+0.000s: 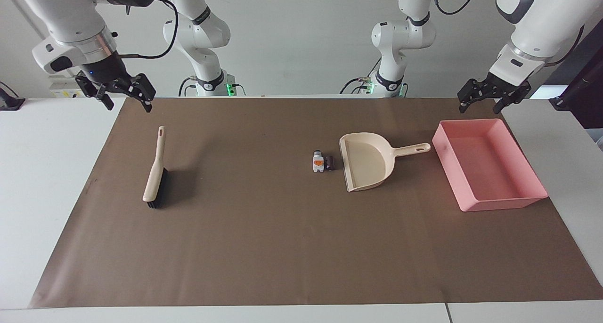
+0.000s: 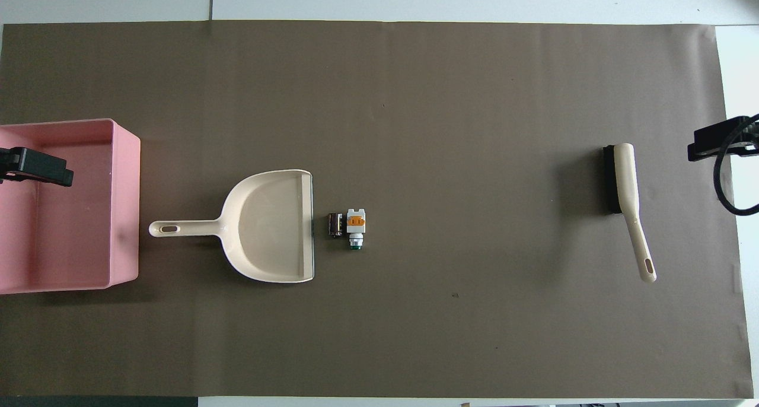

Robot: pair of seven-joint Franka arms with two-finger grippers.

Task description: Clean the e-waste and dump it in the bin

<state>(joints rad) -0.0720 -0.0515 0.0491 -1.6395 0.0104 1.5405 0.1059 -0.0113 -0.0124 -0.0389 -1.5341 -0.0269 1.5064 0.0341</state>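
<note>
Nothing done yet. E-waste (image 1: 322, 163) on mat just beside dustpan (image 1: 366, 166) mouth, bin (image 1: 490, 164) empty, brush (image 1: 155, 172) untouched. Left gripper (image 1: 480, 101) over bin edge, right gripper (image 1: 123, 95) near brush handle, both spread, empty.

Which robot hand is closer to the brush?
The right gripper: it hangs over the mat's edge just past the brush handle. The left gripper is up by the pink bin, at the table's left-arm end.

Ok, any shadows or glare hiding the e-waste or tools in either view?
Facing view: soft shadow beside the brush, none over the e-waste; no glare on the dustpan or bin. Overhead view: the left gripper covers part of the bin; the right gripper is cut off at the frame edge.
</note>
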